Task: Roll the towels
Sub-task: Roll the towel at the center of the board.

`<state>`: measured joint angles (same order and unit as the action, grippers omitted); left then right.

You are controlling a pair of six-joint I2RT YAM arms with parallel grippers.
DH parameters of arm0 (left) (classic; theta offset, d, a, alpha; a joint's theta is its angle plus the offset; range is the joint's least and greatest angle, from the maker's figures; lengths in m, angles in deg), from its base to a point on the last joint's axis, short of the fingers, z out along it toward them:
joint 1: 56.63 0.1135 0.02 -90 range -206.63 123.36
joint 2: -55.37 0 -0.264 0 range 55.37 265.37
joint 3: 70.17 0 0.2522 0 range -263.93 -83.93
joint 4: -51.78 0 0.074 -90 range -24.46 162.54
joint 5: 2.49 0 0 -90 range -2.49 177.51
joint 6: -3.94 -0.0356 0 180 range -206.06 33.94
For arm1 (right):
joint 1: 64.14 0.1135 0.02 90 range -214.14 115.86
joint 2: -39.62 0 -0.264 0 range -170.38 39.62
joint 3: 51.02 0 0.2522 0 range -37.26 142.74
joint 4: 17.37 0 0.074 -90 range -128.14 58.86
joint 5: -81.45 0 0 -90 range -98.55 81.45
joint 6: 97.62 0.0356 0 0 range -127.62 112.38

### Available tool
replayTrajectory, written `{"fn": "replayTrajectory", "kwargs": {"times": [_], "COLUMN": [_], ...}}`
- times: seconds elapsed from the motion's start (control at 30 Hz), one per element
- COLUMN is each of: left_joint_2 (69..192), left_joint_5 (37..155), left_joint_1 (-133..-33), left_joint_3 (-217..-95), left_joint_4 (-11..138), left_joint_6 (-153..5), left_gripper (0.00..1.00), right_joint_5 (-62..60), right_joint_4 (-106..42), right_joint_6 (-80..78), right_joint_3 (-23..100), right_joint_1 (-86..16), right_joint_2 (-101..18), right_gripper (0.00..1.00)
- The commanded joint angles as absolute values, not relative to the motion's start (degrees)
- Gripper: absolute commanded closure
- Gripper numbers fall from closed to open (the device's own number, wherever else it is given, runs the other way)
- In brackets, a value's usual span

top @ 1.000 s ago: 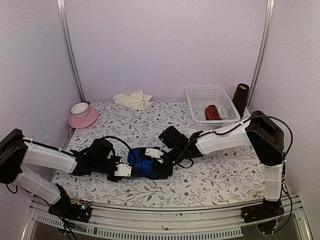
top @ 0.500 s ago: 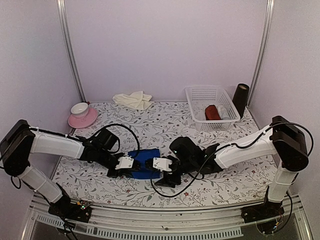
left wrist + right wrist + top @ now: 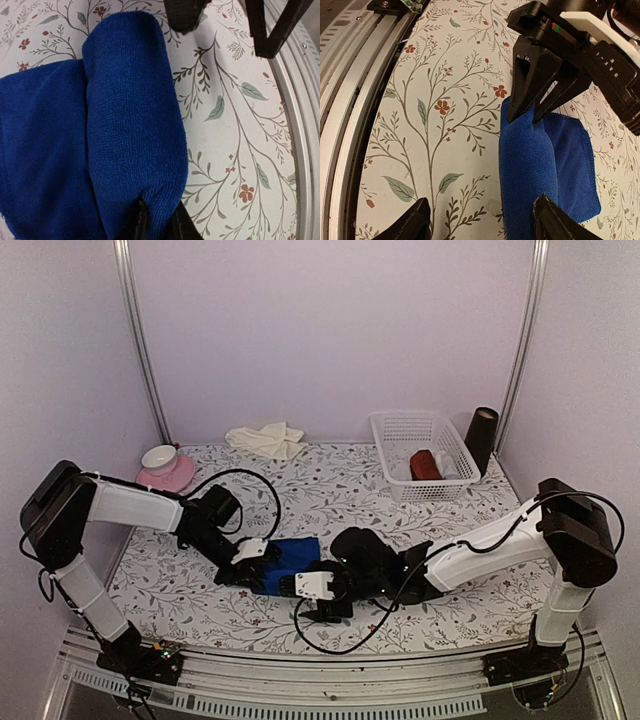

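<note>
Surface point(image 3: 330, 490), floral-printed, filled most of the top view. White basket point(image 3: 405, 417) stood at the back right.

Blue towel point(image 3: 290, 558) lay near the front edge. Its near side was turned over into a fat roll; the rest lay flat behind. Cream towel point(image 3: 265, 440) lay crumpled against the back wall, well apart from it.

Pink saucer point(image 3: 163, 480) carrying a cup point(image 3: 159, 457) sat back left. Dark cylinder point(image 3: 481, 438) stood just beside the basket, and a dark red roll point(image 3: 425, 465) lay inside it.

Left gripper point(image 3: 524, 119) was clamped on one end of the blue roll, fingers pinched together through the cloth. Right gripper point(image 3: 480, 220) stood at the opposite end with jaws wide apart, holding nothing. Contact with the cloth could not be told.

Judgement: rolling of the blue towel was in hand, about one turn made. The cream towel was not yet begun. The next move likely called for the right gripper to close on its end of the roll. Both ends could then turn together toward the flat part. Uneven turning would likely cone or slacken the roll.

Writing: small dark marks on the left gripper's white housing were too small to read. No label showed on either towel.
</note>
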<state>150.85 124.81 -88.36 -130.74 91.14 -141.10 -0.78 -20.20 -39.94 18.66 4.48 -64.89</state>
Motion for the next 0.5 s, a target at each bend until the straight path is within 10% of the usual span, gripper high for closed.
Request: {"fn": "replayTrajectory", "kwargs": {"times": [0.0,0.47], "left_joint_2": [153.8,156.5], "left_joint_5": [125.8,126.4], "left_joint_1": [-86.9,-86.2], "left_joint_3": [-131.8,-134.6], "left_joint_4": [98.0,100.6], "left_joint_6": [-142.2,-142.8], "left_gripper": [0.85,0.79], "right_joint_5": [-5.5,-10.0], "right_joint_4": [-18.7,-21.4], "right_joint_6": [-40.8,-38.9], "right_joint_3": [21.3,24.9], "right_joint_1": [4.7,2.7], "right_joint_2": [-67.8,-74.0], "right_gripper": [0.28,0.29]}}
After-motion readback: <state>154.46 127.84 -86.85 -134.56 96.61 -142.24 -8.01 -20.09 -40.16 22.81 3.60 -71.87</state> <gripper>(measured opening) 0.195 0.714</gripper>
